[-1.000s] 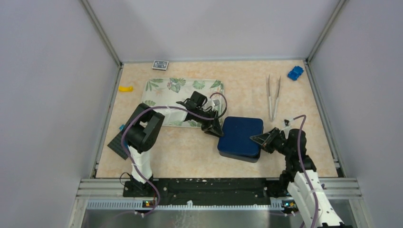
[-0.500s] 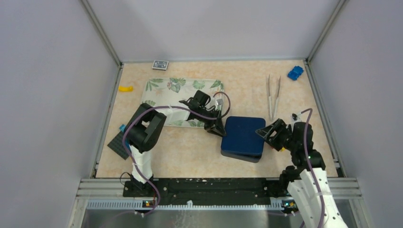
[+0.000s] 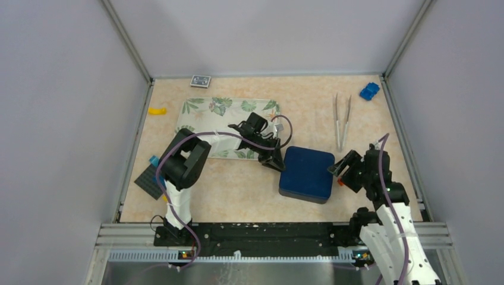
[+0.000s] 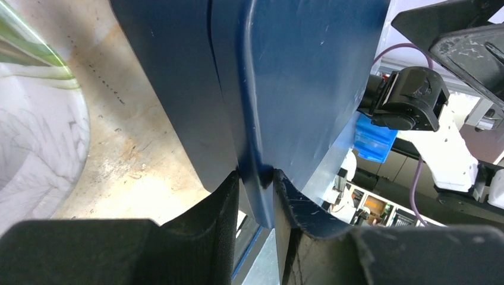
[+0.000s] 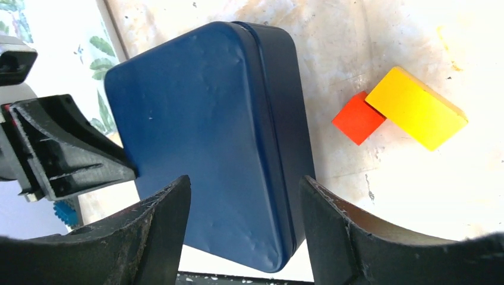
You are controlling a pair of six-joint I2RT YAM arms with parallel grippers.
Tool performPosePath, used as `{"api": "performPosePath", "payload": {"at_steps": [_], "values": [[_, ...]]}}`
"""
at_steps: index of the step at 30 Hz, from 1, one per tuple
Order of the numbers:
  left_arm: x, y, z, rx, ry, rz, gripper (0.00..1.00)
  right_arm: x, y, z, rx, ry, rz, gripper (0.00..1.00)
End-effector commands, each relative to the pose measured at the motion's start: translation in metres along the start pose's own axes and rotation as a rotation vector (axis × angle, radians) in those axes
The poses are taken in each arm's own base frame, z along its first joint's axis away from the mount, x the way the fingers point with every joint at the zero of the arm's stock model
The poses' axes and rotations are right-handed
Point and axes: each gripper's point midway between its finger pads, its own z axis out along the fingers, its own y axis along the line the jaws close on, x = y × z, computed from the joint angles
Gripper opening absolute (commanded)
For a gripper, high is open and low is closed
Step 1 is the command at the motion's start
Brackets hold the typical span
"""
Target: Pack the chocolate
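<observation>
A dark blue tin box (image 3: 306,174) with its lid on lies in the middle of the table. My left gripper (image 3: 277,164) is at its left corner. In the left wrist view the left gripper (image 4: 257,178) is shut on the rim of the blue box (image 4: 297,77). My right gripper (image 3: 343,172) hovers just off the box's right side, apart from it. In the right wrist view the right gripper (image 5: 245,181) is open, with the blue box (image 5: 202,136) seen beyond its fingers. The chocolate is out of view.
A leaf-patterned tray (image 3: 208,110) lies behind the left arm. Tweezers (image 3: 342,122), a blue toy (image 3: 369,91), a yellow piece (image 3: 157,110), a card pack (image 3: 201,81) and a dark gridded plate (image 3: 145,178) lie around. An orange block (image 5: 358,117) and a yellow block (image 5: 416,107) sit right of the box.
My right gripper has let go of the box's right edge, opened and drawn back to the right. The box slid slightly right, with the left gripper still on it.
</observation>
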Motion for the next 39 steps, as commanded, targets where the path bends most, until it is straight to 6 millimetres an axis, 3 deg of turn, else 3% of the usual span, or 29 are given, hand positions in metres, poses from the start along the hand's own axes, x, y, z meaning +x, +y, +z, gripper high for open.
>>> {"api": "performPosePath", "payload": {"at_steps": [1,5,11,15,18,23,26,32,34,39], "values": [[-0.008,-0.012,0.001,0.016,-0.011,0.056,0.32,-0.007,-0.002,0.011,0.012,-0.007,-0.014,0.64],[-0.009,-0.011,0.001,0.014,-0.01,0.056,0.32,0.001,-0.006,0.026,0.007,0.03,-0.008,0.57],[-0.01,-0.012,0.001,0.005,-0.012,0.061,0.32,0.011,-0.017,0.037,0.034,0.066,-0.006,0.25],[-0.012,-0.011,0.0,-0.01,-0.015,0.065,0.33,0.014,-0.024,0.039,0.06,0.076,-0.009,0.13],[-0.014,-0.012,-0.001,-0.019,-0.022,0.072,0.34,0.013,-0.026,0.04,0.069,0.073,-0.012,0.16],[-0.014,-0.007,0.001,-0.026,-0.019,0.064,0.34,0.003,-0.018,0.033,0.063,0.04,-0.014,0.4],[-0.014,-0.004,0.003,-0.033,-0.013,0.059,0.34,-0.012,-0.006,0.022,0.032,-0.025,-0.015,0.48],[-0.015,0.0,0.005,-0.043,-0.011,0.055,0.33,-0.05,0.038,-0.002,0.0,-0.13,-0.157,0.48],[-0.015,0.0,0.005,-0.046,-0.012,0.053,0.33,-0.052,0.053,0.0,-0.013,-0.108,-0.22,0.44],[-0.016,0.001,0.006,-0.046,-0.014,0.051,0.33,-0.048,0.067,0.02,0.005,-0.079,-0.296,0.41]]}}
